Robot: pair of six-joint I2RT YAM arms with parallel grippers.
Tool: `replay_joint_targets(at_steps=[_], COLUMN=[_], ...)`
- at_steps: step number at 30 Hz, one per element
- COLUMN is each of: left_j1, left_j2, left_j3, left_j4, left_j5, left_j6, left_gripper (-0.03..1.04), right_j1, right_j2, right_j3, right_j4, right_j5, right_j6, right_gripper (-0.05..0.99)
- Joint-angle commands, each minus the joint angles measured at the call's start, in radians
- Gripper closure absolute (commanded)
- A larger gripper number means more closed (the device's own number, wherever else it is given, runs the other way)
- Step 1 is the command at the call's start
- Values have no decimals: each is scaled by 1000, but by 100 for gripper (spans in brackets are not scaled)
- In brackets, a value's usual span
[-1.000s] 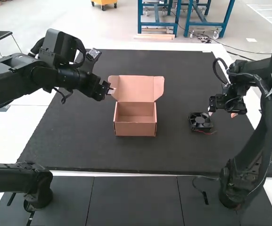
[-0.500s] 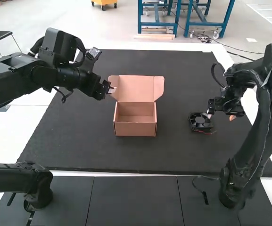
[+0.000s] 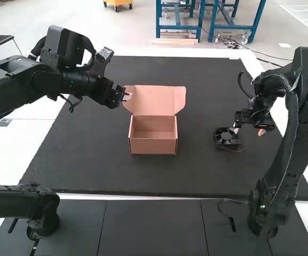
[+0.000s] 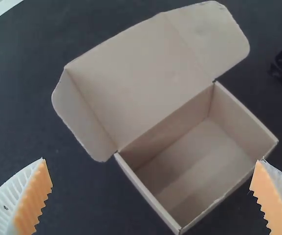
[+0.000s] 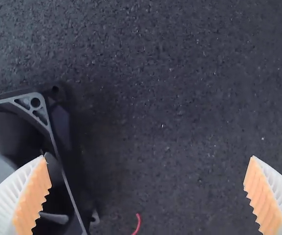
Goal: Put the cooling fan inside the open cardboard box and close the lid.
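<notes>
Right gripper hovers wide open at the cooling fan, on the mat near the cardboard box | one finger seemingly overlaps the frame: centre both across it before closing | left gripper, spread wide, sits by the lid.

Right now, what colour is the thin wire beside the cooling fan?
Red; the wire shows best in the right wrist view.
</notes>
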Motion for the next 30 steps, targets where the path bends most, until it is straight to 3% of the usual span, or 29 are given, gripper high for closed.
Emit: replay_joint_targets(at_steps=[1, 10, 30], left_j1=[9, 9, 10], left_j2=[-14, -16, -43], left_j3=[37, 37, 36], left_j4=[3, 5, -14], left_j5=[17, 20, 20], left_j6=[12, 12, 7], left_gripper=[5, 5, 5], right_j1=[10, 28, 35], right_j2=[5, 7, 85], right_j3=[25, 18, 19], right_j4=[-15, -75, -72], right_j5=[6, 6, 24], right_j6=[6, 14, 37], right_gripper=[3, 3, 3])
